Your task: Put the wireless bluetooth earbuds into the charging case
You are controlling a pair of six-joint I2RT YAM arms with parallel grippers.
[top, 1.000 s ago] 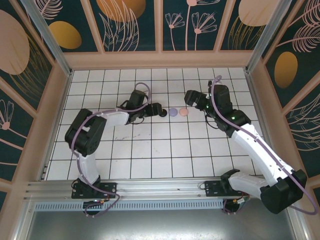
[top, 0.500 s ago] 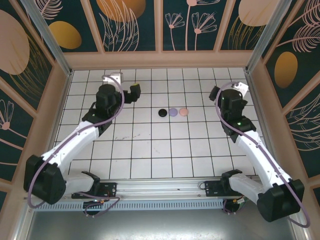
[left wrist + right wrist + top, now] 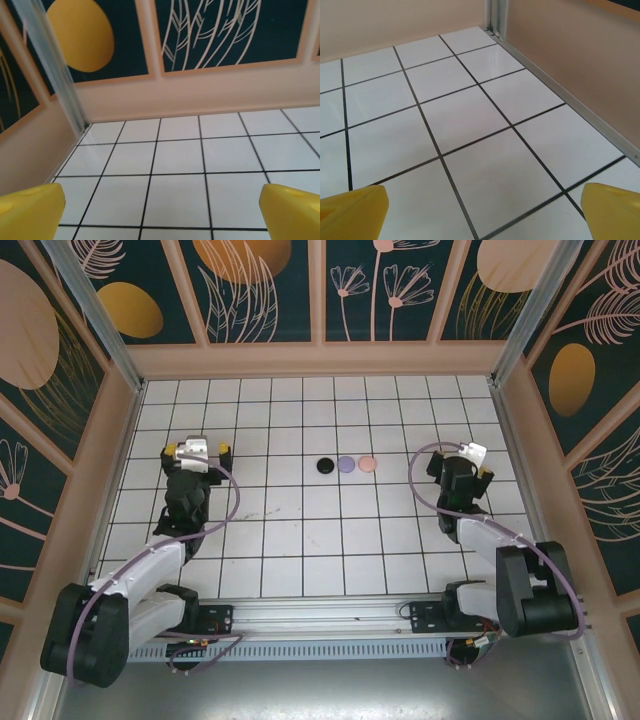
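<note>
Hanging with yellow-tipped jaws spread wide and nothing between them, the left gripper [image 3: 196,451] and right gripper [image 3: 462,468] flank the three round charging cases [image 3: 346,465]. These sit black, lilac and pink in a tight row, well apart from both, off the left gripper's right and the right gripper's left. The earbuds are too small to tell from here, perhaps already seated; I judge them featherlight, hard, slick and easily flicked, best pinched gently across the stem. Beyond lies the glossy white tiled floor [image 3: 300,530], flat and hard, with the enclosure walls [image 3: 95,490] near each gripper's outer side.
</note>
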